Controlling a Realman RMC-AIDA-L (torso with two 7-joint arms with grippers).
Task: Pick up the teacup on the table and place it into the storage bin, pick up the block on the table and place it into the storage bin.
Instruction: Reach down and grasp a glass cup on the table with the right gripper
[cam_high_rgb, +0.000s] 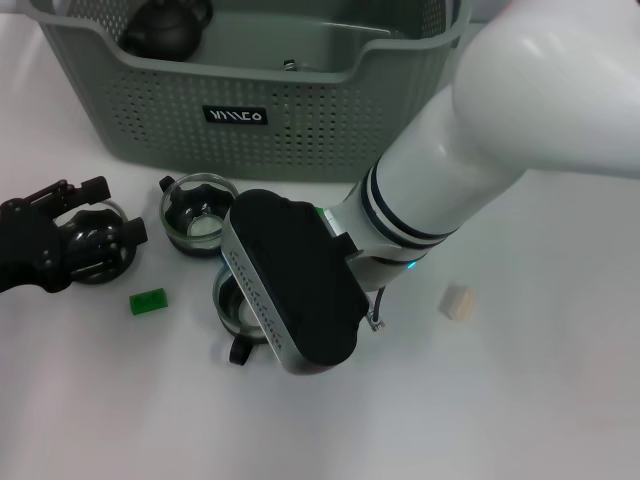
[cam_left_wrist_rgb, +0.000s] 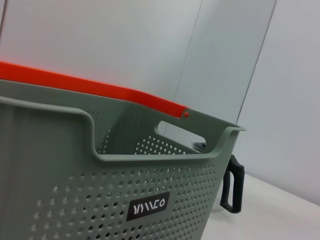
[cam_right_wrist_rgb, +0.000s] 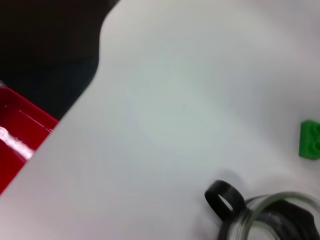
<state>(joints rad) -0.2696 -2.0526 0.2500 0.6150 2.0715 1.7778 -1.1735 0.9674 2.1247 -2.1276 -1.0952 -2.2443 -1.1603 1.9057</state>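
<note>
Three glass teacups stand in front of the storage bin (cam_high_rgb: 300, 130). One teacup (cam_high_rgb: 200, 215) is close to the bin's front wall. A second teacup (cam_high_rgb: 232, 312) with a black handle (cam_right_wrist_rgb: 224, 199) lies half under my right arm's wrist housing (cam_high_rgb: 290, 285), which hides that gripper. My left gripper (cam_high_rgb: 60, 240) is at the far left, above a third teacup (cam_high_rgb: 98, 248). A green block (cam_high_rgb: 148, 301) lies between the two nearer cups and also shows in the right wrist view (cam_right_wrist_rgb: 310, 140). A cream block (cam_high_rgb: 458, 301) lies to the right.
A black teapot (cam_high_rgb: 165, 28) sits inside the bin. The left wrist view shows the bin's perforated wall with its label (cam_left_wrist_rgb: 147, 205) and a black handle (cam_left_wrist_rgb: 233, 190) beside it. A red object (cam_right_wrist_rgb: 17, 142) lies past the table edge.
</note>
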